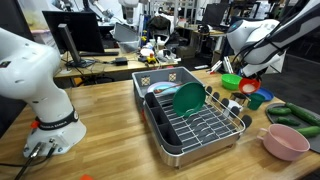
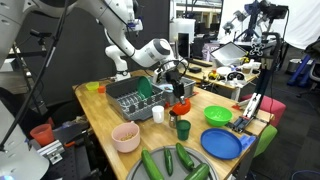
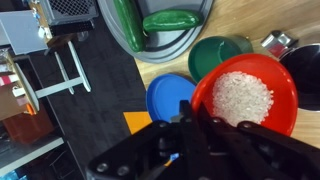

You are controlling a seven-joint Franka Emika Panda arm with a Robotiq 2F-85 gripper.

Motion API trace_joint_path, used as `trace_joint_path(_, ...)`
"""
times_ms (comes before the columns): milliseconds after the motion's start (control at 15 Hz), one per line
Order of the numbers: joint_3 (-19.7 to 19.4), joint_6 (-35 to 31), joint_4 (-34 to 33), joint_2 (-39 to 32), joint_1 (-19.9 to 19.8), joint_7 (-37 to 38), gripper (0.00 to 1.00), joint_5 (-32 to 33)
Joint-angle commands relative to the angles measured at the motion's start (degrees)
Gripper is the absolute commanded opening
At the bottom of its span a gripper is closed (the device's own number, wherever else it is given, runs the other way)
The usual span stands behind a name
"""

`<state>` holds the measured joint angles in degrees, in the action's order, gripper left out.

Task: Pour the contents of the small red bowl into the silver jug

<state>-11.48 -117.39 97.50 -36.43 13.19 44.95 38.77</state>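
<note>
- Step in hand, as judged: carrying, with pouring not yet begun.
- Clenched tight on the near rim of the small red bowl (image 3: 245, 95): the gripper (image 3: 190, 128), fingers closed with only the bowl's wall between them.
- Held tilted and apparently lifted clear of the table (image 1: 110, 125), loaded with white grains, no spill in sight.
- Hanging off the short end of the dish rack (image 2: 135, 95), toward the middle of the table and away from its edges, partly above a blue lid (image 3: 170, 98) and a dark green cup (image 3: 215, 55).
- Just beyond the bowl, at the upper right of the wrist view: a shiny bit of metal, probably the silver jug (image 3: 277, 42), mostly hidden, not yet beneath the bowl.
- Next, probably: a short move toward that jug, with the bowl's far rim brought above the mouth.
- Then a slow roll of the wrist, far rim dipped first.
- Care needed: wide bowl, likely narrower mouth, loose grains easily scattered on the table.
</note>
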Motion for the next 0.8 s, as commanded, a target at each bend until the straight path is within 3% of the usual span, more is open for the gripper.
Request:
trace_joint_path(0, 0.67, 1.14, 0.53, 0.11, -0.03, 2.2, 0.02, 3.3)
trace_joint_path(267, 1.62, 0.9, 0.91, 0.27, -0.05, 3.41, 0.02, 5.9)
trace_joint_path(400, 2.63, 0.82, 0.13, -0.08, -1.02, 2.72, 0.07, 4.68)
trace_joint_path(733, 2.74, 0.8, 0.13, -0.09, -1.12, 2.7, 0.07, 4.65)
